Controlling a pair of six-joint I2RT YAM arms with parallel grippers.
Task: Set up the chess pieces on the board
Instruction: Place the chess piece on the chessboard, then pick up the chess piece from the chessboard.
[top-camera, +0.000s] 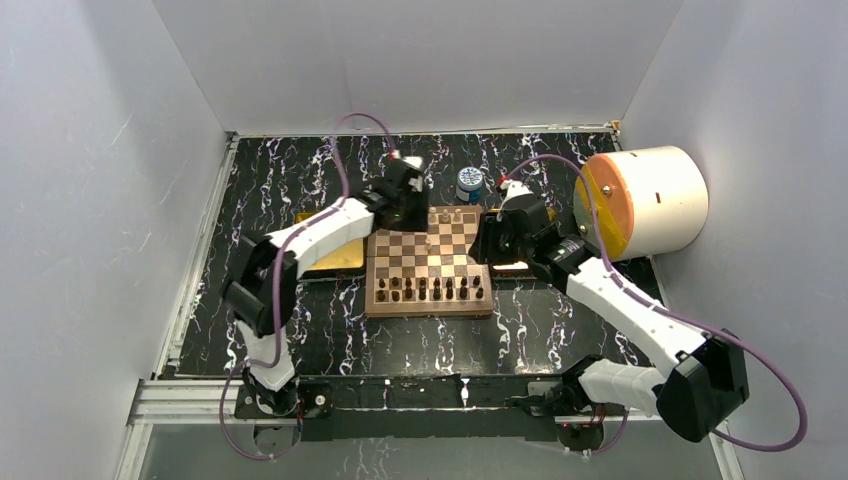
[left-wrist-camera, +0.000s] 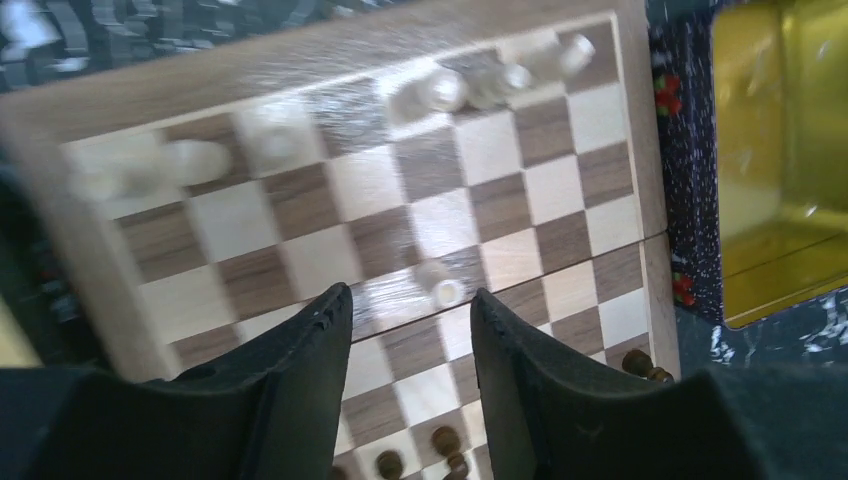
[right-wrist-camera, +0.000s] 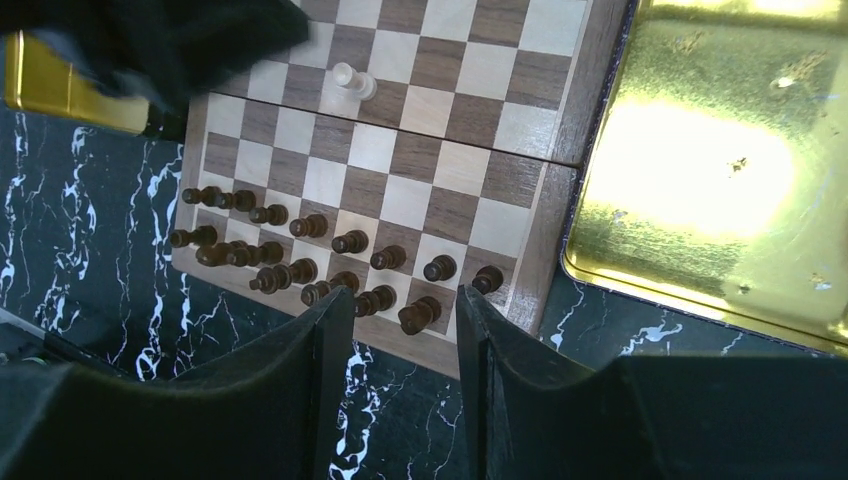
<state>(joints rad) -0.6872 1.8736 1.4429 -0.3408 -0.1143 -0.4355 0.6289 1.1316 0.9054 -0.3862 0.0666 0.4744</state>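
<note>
The board (top-camera: 400, 243) lies mid-table. Dark pieces (top-camera: 436, 290) fill its two near rows. Several cream chess pieces (left-wrist-camera: 445, 90) stand blurred along the far row, and one cream piece (left-wrist-camera: 441, 288) stands alone near mid-board, just ahead of my left gripper (left-wrist-camera: 410, 295), which hangs open and empty over the board. In the top view the left gripper (top-camera: 415, 205) is over the far left part. My right gripper (right-wrist-camera: 405, 293) is open and empty above the table, at the board's right edge. The lone cream piece (right-wrist-camera: 350, 80) shows there too.
A gold tray (right-wrist-camera: 700, 150) lies right of the board, another (top-camera: 335, 258) on its left. A blue-and-white jar (top-camera: 469, 183) stands behind the board. A big white cylinder with an orange face (top-camera: 645, 200) sits at the back right. White walls close in three sides.
</note>
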